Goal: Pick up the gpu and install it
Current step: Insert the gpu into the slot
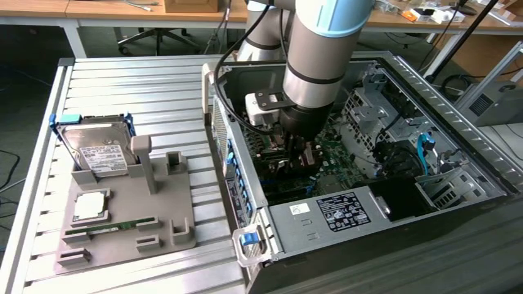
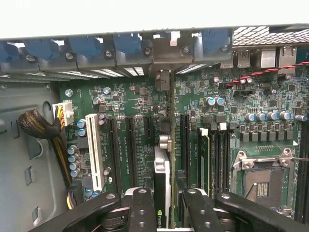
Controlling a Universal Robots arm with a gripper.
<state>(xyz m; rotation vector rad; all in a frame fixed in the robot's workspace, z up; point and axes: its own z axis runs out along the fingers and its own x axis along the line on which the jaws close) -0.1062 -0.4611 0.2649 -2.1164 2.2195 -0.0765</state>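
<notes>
1. End effector (image 1: 296, 153) is reaching down inside the open case (image 1: 270, 236); in the exterior view the arm's grey wrist is blocking most of it.
2. In the wrist view, black fingers (image 2: 140, 210) are clamping the gpu (image 2: 164, 193) edge-on between them: a thin dark card, its lower part cut off by the frame edge.
3. The card is standing upright over the green motherboard (image 2: 140, 125), lined up among the long black slots (image 2: 129, 150); whether it is seated I cannot tell.
4. Its metal bracket end (image 2: 163, 79) is reaching toward the case's rear wall, beside blue clips (image 2: 128, 43).
5. On the ribbed metal tabletop (image 1: 131, 79), a grey moulded tray (image 1: 176, 211) is carrying a silver hard drive (image 1: 102, 150), propped upright, and a narrow green memory stick (image 1: 119, 225), standing on its long edge.
</notes>
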